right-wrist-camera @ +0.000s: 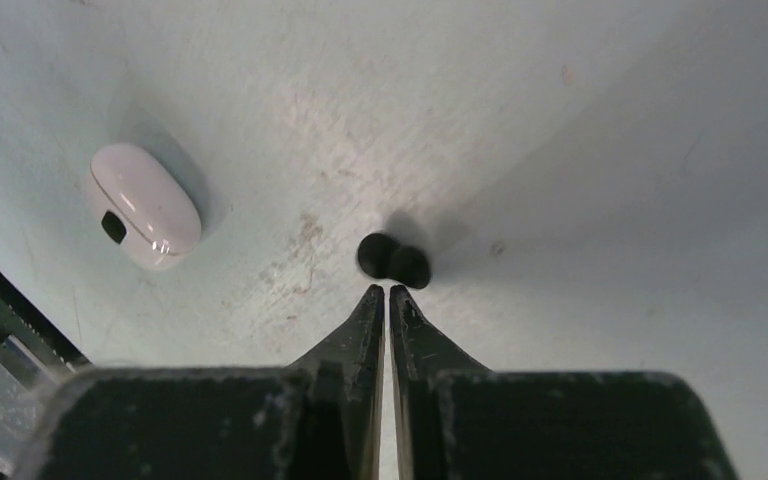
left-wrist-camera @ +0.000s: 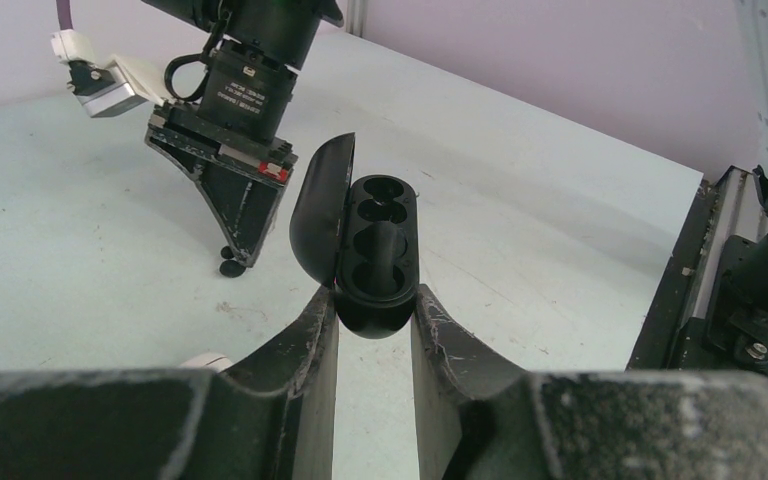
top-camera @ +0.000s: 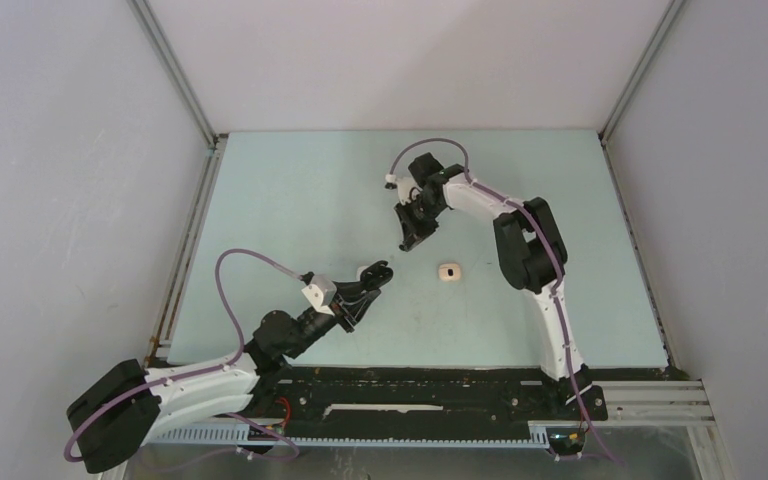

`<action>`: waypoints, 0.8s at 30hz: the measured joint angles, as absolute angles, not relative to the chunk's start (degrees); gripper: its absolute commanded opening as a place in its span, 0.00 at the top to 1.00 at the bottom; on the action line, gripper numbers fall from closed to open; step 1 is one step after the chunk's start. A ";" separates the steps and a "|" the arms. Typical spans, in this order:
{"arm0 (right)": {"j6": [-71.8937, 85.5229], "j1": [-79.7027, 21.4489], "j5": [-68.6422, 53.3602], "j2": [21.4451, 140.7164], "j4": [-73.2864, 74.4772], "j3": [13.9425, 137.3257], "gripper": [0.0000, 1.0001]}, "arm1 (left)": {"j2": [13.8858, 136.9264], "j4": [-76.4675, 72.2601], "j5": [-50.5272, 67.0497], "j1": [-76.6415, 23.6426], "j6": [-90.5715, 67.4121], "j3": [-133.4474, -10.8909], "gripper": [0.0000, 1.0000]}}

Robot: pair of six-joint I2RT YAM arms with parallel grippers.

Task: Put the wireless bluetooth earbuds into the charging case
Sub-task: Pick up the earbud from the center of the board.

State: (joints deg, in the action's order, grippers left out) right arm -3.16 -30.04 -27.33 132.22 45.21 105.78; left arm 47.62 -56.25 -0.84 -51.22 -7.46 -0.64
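Over to the right gripper (right-wrist-camera: 388, 292) first: pressed fully shut, holding nothing, poised low over the table (right-wrist-camera: 610, 150). Just ahead of those closed tips, barely apart from them, finds the wireless bluetooth earbuds (right-wrist-camera: 393, 260), a black two-lobed lump lying flat; cannot tell whether one bud or two touching. Lies crosswise to the fingers, long axis running along the line of closing, so probably calls for opening wide enough to span both lobes, or turning the wrist to pinch across the narrow waist. Plenty of open surface all round for either; only a closed white case (right-wrist-camera: 145, 205) off to one side, apart from the buds. Across now to the left gripper (left-wrist-camera: 375, 295): clamped narrow on the base of the black charging case (left-wrist-camera: 380, 250), held up off the table with lid (left-wrist-camera: 320, 210) swung open and sockets showing empty. Nearer the buds on the right, plainly; already has the case on the left. Looks like a short carry between the two, mid-table, well away from every edge.
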 measured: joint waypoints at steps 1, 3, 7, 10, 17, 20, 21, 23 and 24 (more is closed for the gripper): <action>-3.16 -30.17 -27.33 131.72 45.10 105.01 0.95 | 47.62 -56.25 -0.84 -51.22 -7.46 -0.64 1.00; -3.22 -30.39 -27.38 130.47 44.91 102.98 0.96 | 47.64 -56.25 -0.84 -51.22 -7.46 -0.64 1.00; -3.22 -30.35 -28.32 126.93 43.75 97.58 0.97 | 47.72 -56.21 -0.84 -51.22 -7.46 -0.64 1.00; -3.05 -29.71 -29.41 123.46 42.65 92.55 0.96 | 47.72 -56.21 -0.84 -51.22 -7.46 -0.64 1.00; -8.64 -27.73 -34.46 116.71 41.85 87.90 0.81 | 47.66 -56.18 -0.84 -51.22 -7.46 -0.64 1.00; -16.95 -27.68 -35.68 112.60 38.37 85.21 0.74 | 47.37 -56.18 -0.89 -51.22 -7.49 -0.64 1.00; -20.38 -27.77 -36.21 110.04 35.79 82.13 0.73 | 47.11 -56.18 -0.93 -51.22 -7.49 -0.64 1.00; -26.98 -27.94 -36.71 104.44 31.83 75.16 0.68 | 46.11 -56.18 -1.37 -51.22 -7.51 -0.64 1.00; -30.06 -28.03 -36.69 101.89 30.63 72.29 0.67 | 45.41 -56.21 -1.65 -51.22 -7.51 -0.64 1.00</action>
